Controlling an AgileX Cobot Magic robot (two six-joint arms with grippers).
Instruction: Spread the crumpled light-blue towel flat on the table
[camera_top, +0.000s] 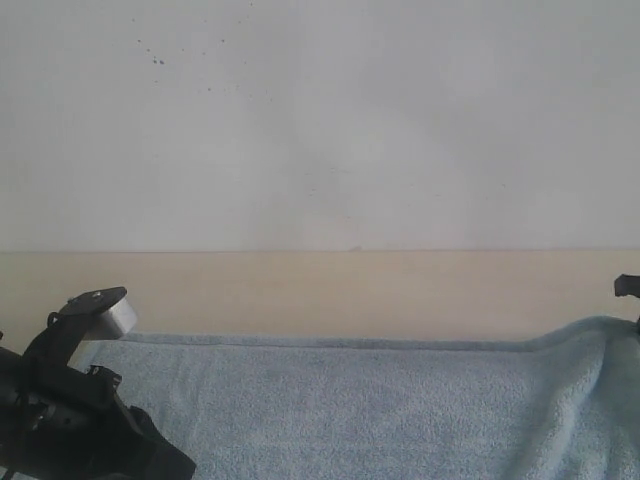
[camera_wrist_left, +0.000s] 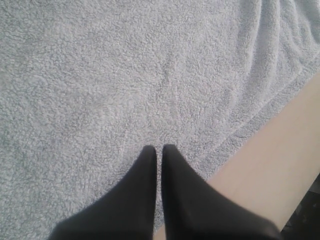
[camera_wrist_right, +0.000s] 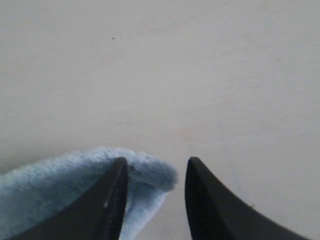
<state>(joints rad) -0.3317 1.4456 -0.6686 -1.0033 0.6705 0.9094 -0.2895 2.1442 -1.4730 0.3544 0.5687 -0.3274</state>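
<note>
Nearly flat, our towel (camera_top: 380, 400) lies on the desk (camera_top: 320, 290); our left tool (camera_wrist_left: 159, 149), pressed together, hovers above its hem, not touching it, while our right tool (camera_wrist_right: 156, 167), spread, brackets its raised corner, we think to pull it smooth.

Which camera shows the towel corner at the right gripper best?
The right wrist view: the towel corner sits close up inside the open right gripper, over the table. The exterior view shows only a raised fold there at its edge; the left wrist view shows flat towel elsewhere.
</note>
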